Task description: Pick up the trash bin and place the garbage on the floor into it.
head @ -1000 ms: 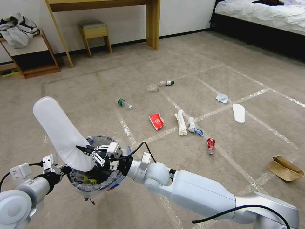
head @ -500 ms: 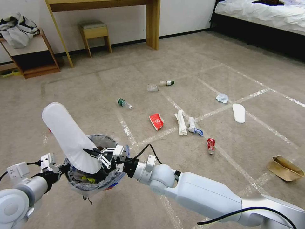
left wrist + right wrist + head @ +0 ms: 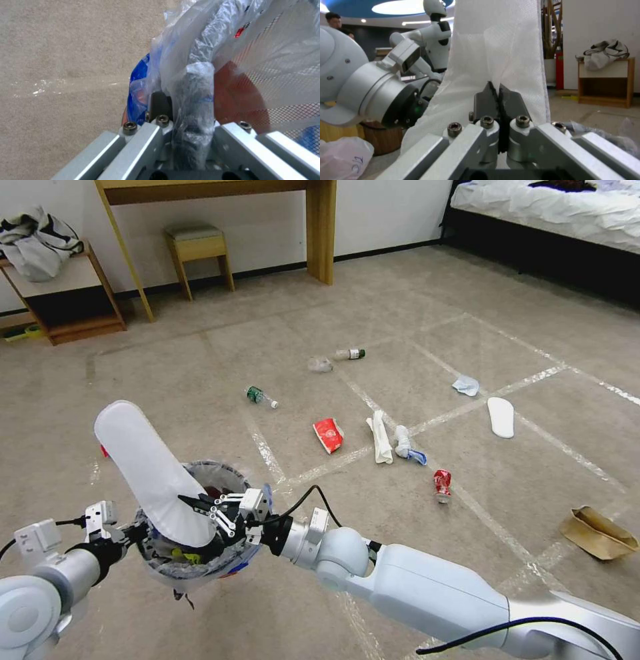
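the right gripper (image 3: 200, 508) has its jaws pinched shut on a white slipper (image 3: 150, 473), its lower end over the mouth of the mesh trash bin (image 3: 193, 560). the left gripper (image 3: 130, 532) holds that bin off the floor, jaws clamped on its bag-covered rim. on the carpet beyond lie a green-capped bottle (image 3: 260, 396), a red wrapper (image 3: 328, 435), a crushed red can (image 3: 442, 484) and a second white slipper (image 3: 501, 417).

Glossy white arms (image 3: 427, 587), black cables (image 3: 303, 497)
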You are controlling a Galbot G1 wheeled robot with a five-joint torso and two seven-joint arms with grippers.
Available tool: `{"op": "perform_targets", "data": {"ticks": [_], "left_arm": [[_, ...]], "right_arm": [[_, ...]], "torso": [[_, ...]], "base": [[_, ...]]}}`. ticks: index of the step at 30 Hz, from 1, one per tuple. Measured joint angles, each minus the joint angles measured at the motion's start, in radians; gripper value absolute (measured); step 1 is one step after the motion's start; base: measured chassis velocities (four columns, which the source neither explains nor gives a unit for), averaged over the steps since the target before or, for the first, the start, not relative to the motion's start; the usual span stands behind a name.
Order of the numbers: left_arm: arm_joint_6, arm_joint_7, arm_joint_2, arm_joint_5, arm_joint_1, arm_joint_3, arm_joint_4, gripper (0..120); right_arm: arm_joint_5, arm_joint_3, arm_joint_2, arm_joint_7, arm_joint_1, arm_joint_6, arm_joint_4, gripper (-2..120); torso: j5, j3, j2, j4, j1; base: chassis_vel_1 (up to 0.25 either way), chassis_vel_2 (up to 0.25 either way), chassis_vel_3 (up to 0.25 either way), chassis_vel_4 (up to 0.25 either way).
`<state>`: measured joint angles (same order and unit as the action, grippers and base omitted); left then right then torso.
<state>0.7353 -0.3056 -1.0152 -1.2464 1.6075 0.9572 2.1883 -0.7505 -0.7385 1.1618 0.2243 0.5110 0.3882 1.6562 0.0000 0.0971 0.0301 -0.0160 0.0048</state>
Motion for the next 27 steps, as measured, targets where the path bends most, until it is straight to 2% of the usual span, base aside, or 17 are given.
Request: {"op": "perform_targets", "data": {"ticks": [27], "left_arm": [[0.000,0.000,-0.001,-0.001,-0.006,-0.003,-0.002,1]], "right_arm": [[0.033,0.002,-0.023,-0.008,0.007,0.008,-0.007,1]], "torso": [[0.0000,0.000,0.000,0.0000,0.000]], "base": [[0.000,0.000,0.000,0.000]]}}
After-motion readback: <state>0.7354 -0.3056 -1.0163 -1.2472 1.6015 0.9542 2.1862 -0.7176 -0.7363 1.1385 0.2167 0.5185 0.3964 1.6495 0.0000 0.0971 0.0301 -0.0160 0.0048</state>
